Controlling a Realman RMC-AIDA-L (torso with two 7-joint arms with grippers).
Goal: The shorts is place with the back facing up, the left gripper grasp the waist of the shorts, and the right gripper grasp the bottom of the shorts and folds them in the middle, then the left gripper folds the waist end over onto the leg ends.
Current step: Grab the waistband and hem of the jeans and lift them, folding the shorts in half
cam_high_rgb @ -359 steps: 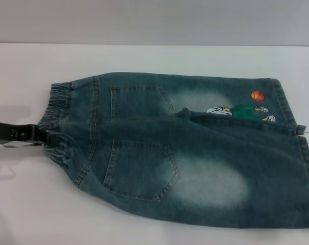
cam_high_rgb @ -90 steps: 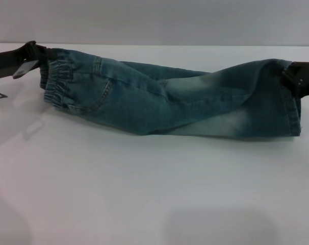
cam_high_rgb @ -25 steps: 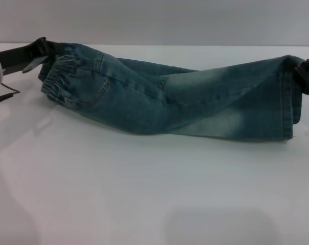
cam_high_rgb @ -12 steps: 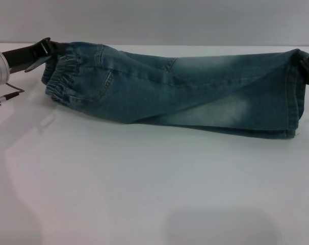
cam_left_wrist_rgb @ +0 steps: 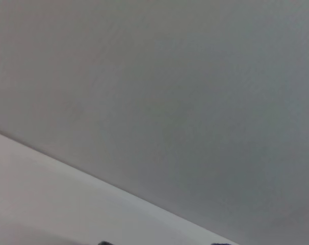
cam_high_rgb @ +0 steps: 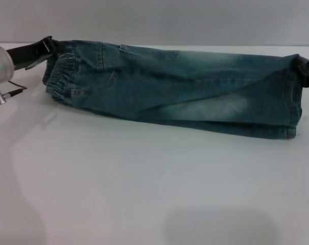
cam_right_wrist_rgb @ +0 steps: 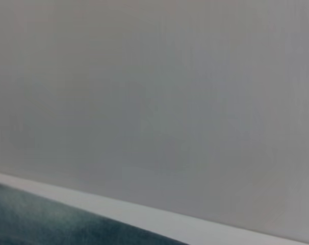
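The shorts (cam_high_rgb: 175,89) lie folded lengthwise along the far side of the table (cam_high_rgb: 144,189), stretched between my grippers. My left gripper (cam_high_rgb: 42,47) is clamped on the waist (cam_high_rgb: 60,81); my right gripper (cam_high_rgb: 305,69) sits at the bottom of the shorts (cam_high_rgb: 292,102), apparently gripping, though its fingers are cut off at the frame edge. Judgement: soft, limp denim, moderately heavy, not fragile, likely to sag mid-span; best held at the elastic band and stitched hems. The print is hidden inside the fold. Both wrist views show mainly blank wall.

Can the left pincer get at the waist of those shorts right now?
Probably yes: the left pincer is already at the gathered waist of the shorts, seemingly clamped on its far edge, with nothing between.
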